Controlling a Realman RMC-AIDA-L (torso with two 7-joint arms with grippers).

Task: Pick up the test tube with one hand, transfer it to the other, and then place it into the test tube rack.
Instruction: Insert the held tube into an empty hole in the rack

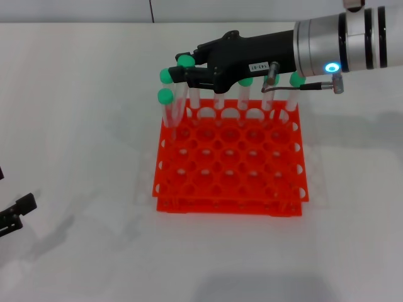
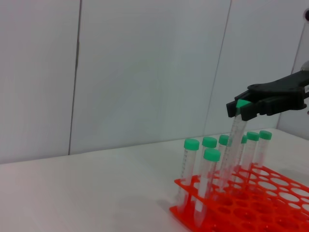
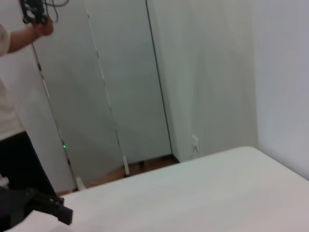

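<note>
I have the right pincer (image 1: 178, 70) extended from the right side of the head view over the far left part of the test tube rack (image 1: 230, 165). Its fingers are pressed onto the test tube (image 1: 183, 88) just below the green cap, so the tube is pinched at its upper end. In the left wrist view the same pincer (image 2: 240, 107) holds the tube (image 2: 232, 145) slightly tilted, its lower end reaching down among the tubes at the near corner of the rack (image 2: 251, 203). I cannot tell from either view whether the rounded bottom has entered a hole or only hangs above it.

The rack stands on the white worktop (image 1: 75, 126). Other green-capped tubes (image 1: 244, 94) stand upright in its far row, and two more stand at its far left corner, just beside the held tube.

The left pincer (image 1: 16, 214) sits low at the left edge of the head view, well above the worktop and well apart from the rack. Its fingers stand wide open. The right wrist view shows the worktop, the walls, a person at the left and a dark part of a pincer at the lower left.
</note>
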